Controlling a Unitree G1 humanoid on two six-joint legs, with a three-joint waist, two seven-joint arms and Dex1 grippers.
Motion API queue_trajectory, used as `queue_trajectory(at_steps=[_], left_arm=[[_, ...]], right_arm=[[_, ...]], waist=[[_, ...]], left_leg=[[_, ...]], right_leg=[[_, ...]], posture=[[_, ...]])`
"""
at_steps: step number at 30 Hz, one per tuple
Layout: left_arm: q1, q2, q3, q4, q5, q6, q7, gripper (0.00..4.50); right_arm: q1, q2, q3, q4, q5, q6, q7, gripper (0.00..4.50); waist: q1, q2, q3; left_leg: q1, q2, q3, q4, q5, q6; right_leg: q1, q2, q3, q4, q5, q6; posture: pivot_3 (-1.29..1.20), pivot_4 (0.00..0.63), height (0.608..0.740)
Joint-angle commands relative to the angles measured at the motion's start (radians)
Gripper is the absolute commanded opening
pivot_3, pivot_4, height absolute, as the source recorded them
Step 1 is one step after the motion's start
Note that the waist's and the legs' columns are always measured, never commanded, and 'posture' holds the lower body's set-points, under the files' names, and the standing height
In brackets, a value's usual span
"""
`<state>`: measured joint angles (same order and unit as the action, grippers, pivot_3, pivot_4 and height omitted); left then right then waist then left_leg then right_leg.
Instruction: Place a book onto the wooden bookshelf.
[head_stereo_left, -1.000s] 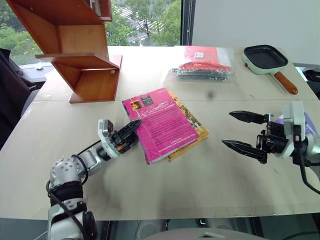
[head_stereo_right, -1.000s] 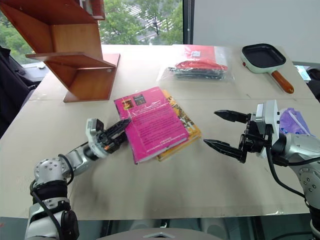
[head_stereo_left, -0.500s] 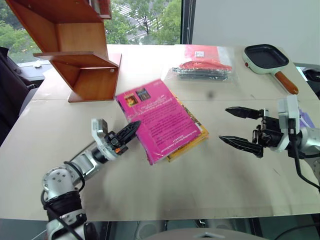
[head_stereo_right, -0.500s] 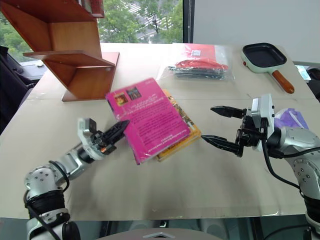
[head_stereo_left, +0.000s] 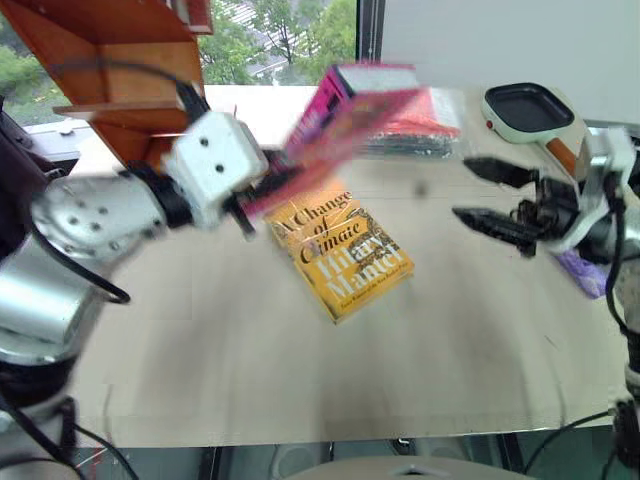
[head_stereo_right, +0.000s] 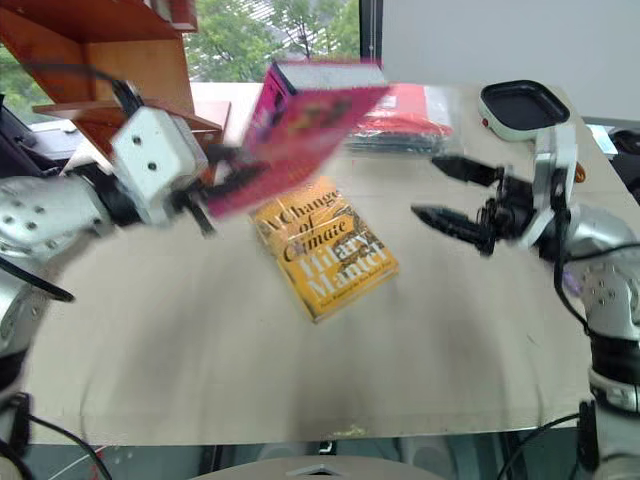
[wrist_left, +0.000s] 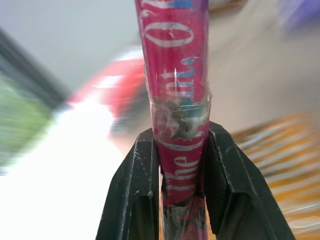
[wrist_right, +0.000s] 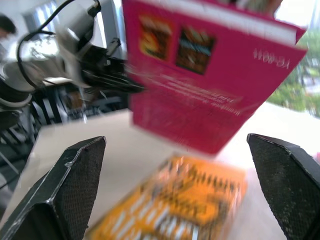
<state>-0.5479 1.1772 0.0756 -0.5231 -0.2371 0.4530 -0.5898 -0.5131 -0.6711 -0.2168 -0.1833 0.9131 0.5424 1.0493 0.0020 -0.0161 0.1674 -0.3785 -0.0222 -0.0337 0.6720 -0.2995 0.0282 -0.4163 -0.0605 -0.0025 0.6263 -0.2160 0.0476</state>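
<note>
The pink book (head_stereo_left: 345, 110) hangs tilted in the air above the table, with my left gripper (head_stereo_left: 262, 190) shut on its lower edge. In the left wrist view the two black fingers (wrist_left: 137, 190) clamp the book's pink spine (wrist_left: 175, 75). The wooden bookshelf (head_stereo_left: 120, 70) stands at the table's far left corner, just behind my left hand. To the right of the book my right gripper (head_stereo_left: 465, 190) is open and holds nothing. It points left at the book (wrist_right: 200, 90) from a short distance.
A yellow-orange book (head_stereo_left: 340, 245) lies flat in the middle of the table, under the raised pink one. A red packet in clear plastic (head_stereo_left: 425, 125) and a small pan (head_stereo_left: 525, 110) lie at the far right. A purple thing (head_stereo_left: 582, 272) sits beside my right arm.
My left gripper has lifted the pink book off the yellow-orange one and swung it up toward the shelf. My right gripper has risen a little and stays open.
</note>
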Motion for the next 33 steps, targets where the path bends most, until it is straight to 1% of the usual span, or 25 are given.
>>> queue_trajectory(at_steps=[1,3,6,9,12,14,17,21,24,25,29,33], left_arm=[[-0.047,0.065,0.065,0.094,0.235,-0.182,0.082,0.58],[-0.055,0.097,0.078,0.13,0.304,-0.242,0.083,0.58],[-0.047,0.127,0.086,0.157,0.376,-0.275,0.066,0.58],[0.053,0.149,0.106,0.195,0.468,-0.278,0.05,0.58],[0.094,0.148,0.124,0.213,0.503,-0.277,0.036,0.58],[0.1,0.149,0.127,0.231,0.519,-0.258,0.022,0.58],[0.1,0.159,0.123,0.277,0.542,-0.26,0.005,0.58],[0.039,0.175,0.07,0.392,0.557,-0.319,-0.027,0.58],[-0.024,0.176,-0.001,0.519,0.557,-0.368,-0.095,0.58],[-0.049,0.175,-0.026,0.562,0.567,-0.392,-0.108,0.58],[-0.159,0.159,-0.111,0.716,0.612,-0.467,-0.149,0.58],[-0.234,0.153,-0.158,0.821,0.66,-0.517,-0.168,0.58]], right_arm=[[-0.06,0.008,-0.028,0.061,0.024,-0.001,0.031,4.5],[-0.096,0.017,-0.026,0.09,0.036,0.01,0.042,4.5],[-0.134,0.033,-0.026,0.114,0.05,0.029,0.045,4.5],[-0.15,0.049,-0.023,0.115,0.058,0.044,0.042,4.5],[-0.152,0.057,-0.021,0.113,0.052,0.046,0.043,4.5],[-0.148,0.063,-0.017,0.109,0.047,0.043,0.042,4.5],[-0.139,0.073,-0.013,0.101,0.033,0.031,0.038,4.5],[-0.13,0.086,-0.004,0.088,0.021,0.027,0.038,4.5],[-0.135,0.101,-0.001,0.086,0.012,0.023,0.035,4.5],[-0.137,0.104,0.0,0.087,0.009,0.021,0.035,4.5],[-0.134,0.11,-0.002,0.08,0.001,0.018,0.034,4.5],[-0.12,0.109,-0.012,0.063,0.001,0.018,0.025,4.5]], waist=[[0.001,0.0,0.0],[0.002,0.0,0.0],[0.004,0.0,0.001],[0.004,0.0,0.001],[0.003,0.0,0.001],[0.001,-0.002,0.003],[0.002,-0.003,0.003],[0.0,-0.003,0.003],[-0.005,-0.003,0.003],[-0.006,-0.003,0.003],[-0.014,-0.003,0.003],[-0.017,-0.003,0.003]], left_leg=[[-0.001,0.0,0.0,-0.001,0.0,0.0],[-0.002,0.002,-0.001,-0.002,0.0,0.0],[-0.007,0.0,0.0,-0.002,0.0,0.0],[-0.009,0.0,0.0,-0.002,-0.001,0.001],[-0.009,0.001,0.0,-0.002,-0.001,0.001],[-0.009,0.001,-0.001,-0.002,-0.001,0.001],[-0.009,0.001,-0.001,0.0,-0.001,0.001],[-0.007,0.001,-0.001,0.001,-0.001,0.001],[-0.007,0.001,0.0,0.001,-0.001,0.001],[-0.007,0.0,0.0,0.002,-0.001,0.001],[-0.007,-0.001,0.0,0.004,-0.001,0.001],[-0.007,-0.002,0.001,0.005,-0.001,0.001]], right_leg=[[-0.001,0.0,-0.001,-0.001,0.0,0.0],[-0.001,-0.001,-0.001,-0.001,0.0,0.0],[-0.006,-0.002,-0.001,0.0,0.0,0.001],[-0.007,-0.002,-0.002,0.0,0.0,0.001],[-0.007,-0.002,-0.002,0.0,0.0,0.002],[-0.008,-0.002,-0.003,0.0,0.0,0.002],[-0.007,-0.002,-0.003,0.001,0.0,0.002],[-0.007,-0.002,-0.003,0.003,0.0,0.002],[-0.007,-0.002,-0.003,0.005,0.0,0.002],[-0.007,-0.002,-0.002,0.01,0.0,0.002],[-0.007,-0.002,-0.002,0.011,0.0,0.002],[-0.007,-0.002,-0.002,0.013,0.0,0.002]], posture=[[0.0,0.15,0.74],[0.0,0.15,0.74],[0.0,0.15,0.74],[0.0,0.15,0.74],[0.0,0.15,0.74],[0.0,0.15,0.74],[0.0,0.15,0.74],[0.0,0.15,0.74],[0.0,0.15,0.74],[0.0,0.15,0.74],[0.0,0.15,0.74],[0.0,0.15,0.74]])
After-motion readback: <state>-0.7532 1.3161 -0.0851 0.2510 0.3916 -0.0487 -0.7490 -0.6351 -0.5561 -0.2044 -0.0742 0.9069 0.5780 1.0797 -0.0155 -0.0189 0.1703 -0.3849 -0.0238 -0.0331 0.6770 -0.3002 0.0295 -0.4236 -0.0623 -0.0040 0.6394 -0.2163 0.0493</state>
